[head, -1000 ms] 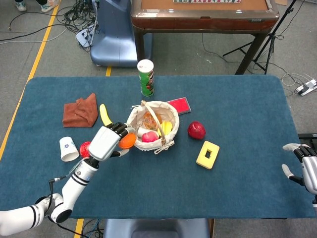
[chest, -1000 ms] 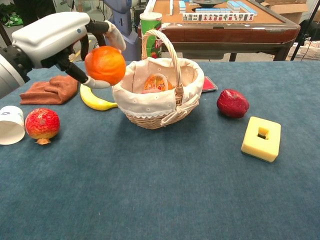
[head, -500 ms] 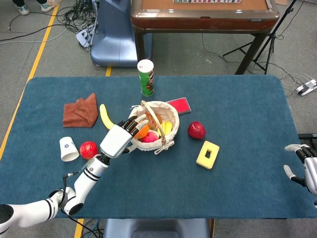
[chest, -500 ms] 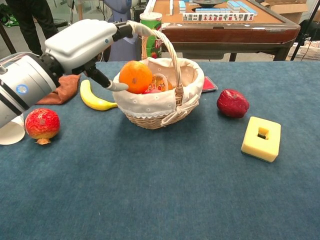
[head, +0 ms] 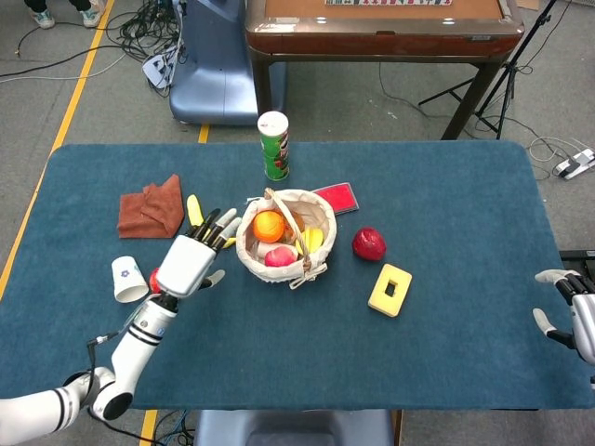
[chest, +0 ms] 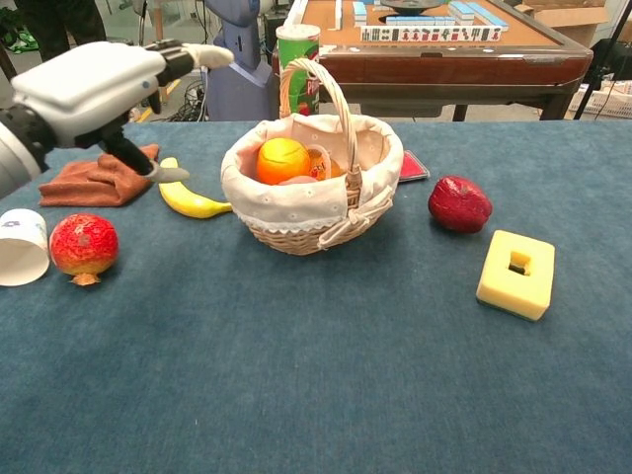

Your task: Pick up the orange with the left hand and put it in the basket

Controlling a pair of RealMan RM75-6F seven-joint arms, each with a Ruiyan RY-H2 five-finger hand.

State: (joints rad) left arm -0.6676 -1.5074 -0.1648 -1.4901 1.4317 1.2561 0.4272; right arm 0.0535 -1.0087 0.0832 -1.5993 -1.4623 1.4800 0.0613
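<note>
Blue cloth covers the table [head: 446,232], where the right hand [head: 572,316] sits at the near right edge, its fingers loosely apart around nothing. Toward the near left, the left hand [chest: 94,84] hangs above the surface just left of the basket [chest: 311,212], fingers spread and holding nothing; in the head view it shows at [head: 191,260]. Below it, near the left edge, a white paper cup [chest: 20,247] lies on its side just beside a red pomegranate [chest: 83,247]. Right of centre, a yellow block with a slot [chest: 514,274] lies nearer the front edge than a dark red fruit [chest: 459,203].

The orange [chest: 282,160] rests inside the wicker basket at mid-table, on its left side among other fruit, under the arched handle. A banana [chest: 188,197] lies between basket and a rust-brown cloth [chest: 94,178] toward the left edge. A red flat card [head: 337,197] pokes out behind the basket, and a green tube can [head: 274,146] stands upright near the far edge.
</note>
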